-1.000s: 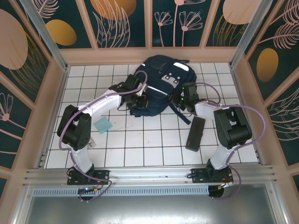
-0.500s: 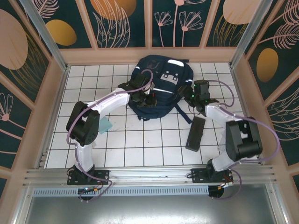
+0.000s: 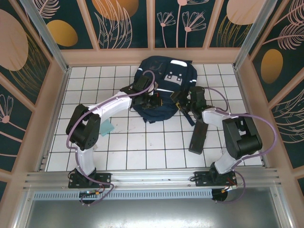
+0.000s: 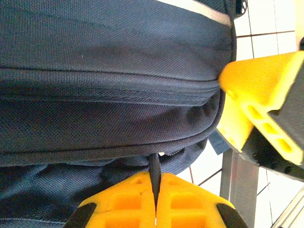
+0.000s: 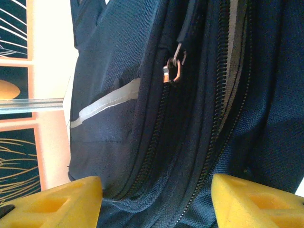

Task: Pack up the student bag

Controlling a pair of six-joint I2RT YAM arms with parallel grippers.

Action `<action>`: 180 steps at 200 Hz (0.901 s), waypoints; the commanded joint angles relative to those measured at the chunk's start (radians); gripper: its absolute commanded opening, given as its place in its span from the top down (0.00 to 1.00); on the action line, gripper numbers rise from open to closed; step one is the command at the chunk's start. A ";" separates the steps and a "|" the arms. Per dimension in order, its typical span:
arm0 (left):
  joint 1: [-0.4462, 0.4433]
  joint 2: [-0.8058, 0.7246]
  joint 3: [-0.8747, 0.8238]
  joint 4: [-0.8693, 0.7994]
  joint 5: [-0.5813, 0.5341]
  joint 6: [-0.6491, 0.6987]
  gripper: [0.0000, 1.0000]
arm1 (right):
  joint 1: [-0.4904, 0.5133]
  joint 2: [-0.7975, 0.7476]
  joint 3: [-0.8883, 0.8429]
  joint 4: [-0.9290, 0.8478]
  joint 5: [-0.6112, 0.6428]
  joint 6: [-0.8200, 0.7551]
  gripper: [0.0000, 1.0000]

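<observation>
The student bag (image 3: 166, 80), navy with white stripes, lies at the back middle of the tiled table. My left gripper (image 3: 151, 100) is at its near left edge. It is shut on a thin dark tab (image 4: 155, 166) that hangs from the bag's seam (image 4: 109, 90). My right gripper (image 3: 182, 102) is at the bag's near right side. Its yellow fingers (image 5: 52, 202) stand wide apart, open, with the bag's zipped folds (image 5: 156, 156) lying between them. A metal zipper pull (image 5: 172, 71) shows higher up. One right finger (image 4: 259, 107) also appears in the left wrist view.
A long black case (image 3: 198, 135) lies on the tiles just near of the right gripper. A pale blue flat piece (image 3: 105, 127) lies beside the left arm. Tall painted walls (image 3: 152, 56) stand at the back and sides of the table.
The right gripper opened and swung in to the bag's near right side. The bag stayed in about the same place. The left gripper stayed shut on the tab.
</observation>
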 commanded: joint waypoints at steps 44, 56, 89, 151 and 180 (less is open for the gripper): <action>-0.014 -0.051 -0.008 0.104 0.055 0.000 1.00 | 0.055 0.065 -0.003 0.203 -0.044 0.126 0.64; -0.014 -0.046 -0.011 0.062 0.026 0.030 1.00 | 0.050 0.065 -0.008 0.237 -0.029 0.134 0.93; -0.001 -0.068 -0.063 -0.069 -0.115 0.111 1.00 | 0.029 0.036 -0.025 0.247 0.023 0.122 1.00; 0.120 -0.110 -0.145 -0.090 -0.226 0.191 1.00 | 0.022 -0.012 -0.020 0.180 0.077 0.066 1.00; 0.115 -0.069 -0.110 -0.064 -0.086 0.216 1.00 | 0.031 0.000 -0.011 0.212 0.041 0.072 1.00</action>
